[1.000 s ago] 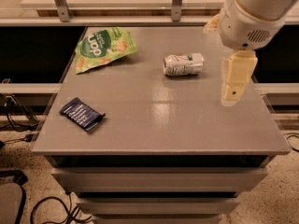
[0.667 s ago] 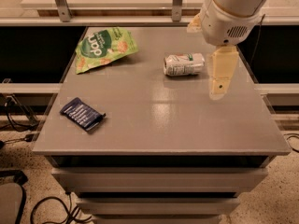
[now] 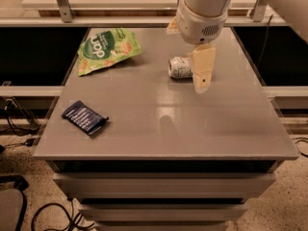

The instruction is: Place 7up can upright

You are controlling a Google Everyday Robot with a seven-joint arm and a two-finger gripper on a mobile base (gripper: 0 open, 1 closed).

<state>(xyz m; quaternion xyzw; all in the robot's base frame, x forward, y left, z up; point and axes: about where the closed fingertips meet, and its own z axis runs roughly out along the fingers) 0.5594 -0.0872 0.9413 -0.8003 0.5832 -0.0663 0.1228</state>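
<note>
Over the grey table [image 3: 231, 129] my gripper [image 3: 202, 76] hangs a little right of centre, above the 7up can [image 3: 179, 67], which lies on its side. This is the approach. My gripper is open. Next I must straddle the can. Green snack bag [image 3: 107, 49] and blue packet [image 3: 84, 118] lie well left, out of the way.

hand [image 3: 202, 79] above 7up can [image 3: 179, 67] | snack bag [image 3: 107, 49] behind-left | packet [image 3: 84, 118] front-left
</note>
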